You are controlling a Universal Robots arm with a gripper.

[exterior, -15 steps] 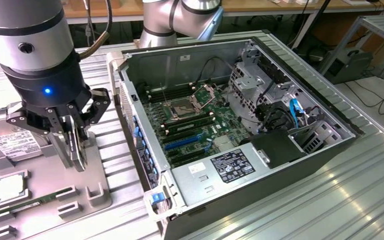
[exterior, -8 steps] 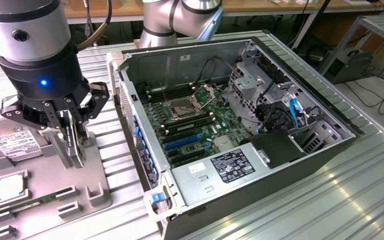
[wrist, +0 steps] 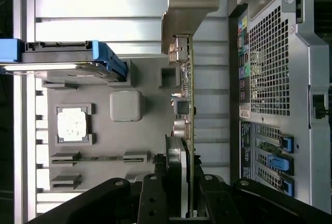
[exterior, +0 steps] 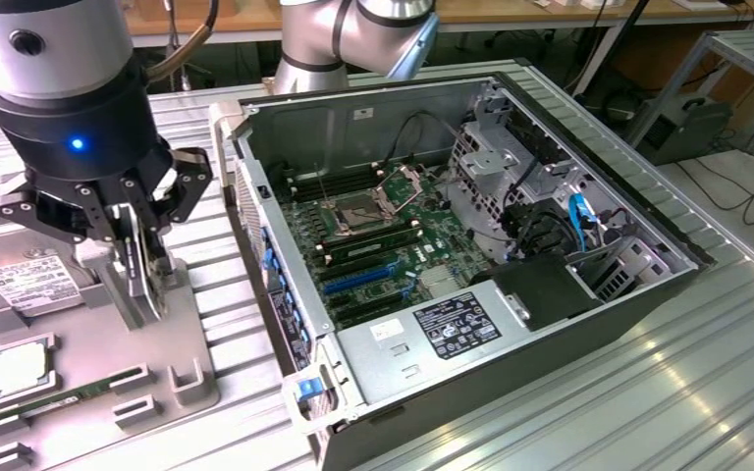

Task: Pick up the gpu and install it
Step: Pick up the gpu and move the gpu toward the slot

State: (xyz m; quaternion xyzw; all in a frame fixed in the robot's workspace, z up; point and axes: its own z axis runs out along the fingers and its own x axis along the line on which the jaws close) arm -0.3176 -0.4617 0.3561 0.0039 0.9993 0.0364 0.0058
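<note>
The gripper (wrist: 180,181) clamps the gpu (wrist: 188,99) edge-on over the grey tray (wrist: 140,141) holding a chip (wrist: 72,124), beside the computer case (wrist: 270,68).

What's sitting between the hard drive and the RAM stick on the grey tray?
A square processor chip lies between the hard drive and the RAM stick; wrist and exterior views both show it.

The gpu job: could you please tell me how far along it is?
Done: the claw is clamped on the gpu. In hand: the card stands on edge at the grey tray, beside the open computer case; whether it is clear of the tray is hard to tell. Left: the blue motherboard slots hold no card yet.
</note>
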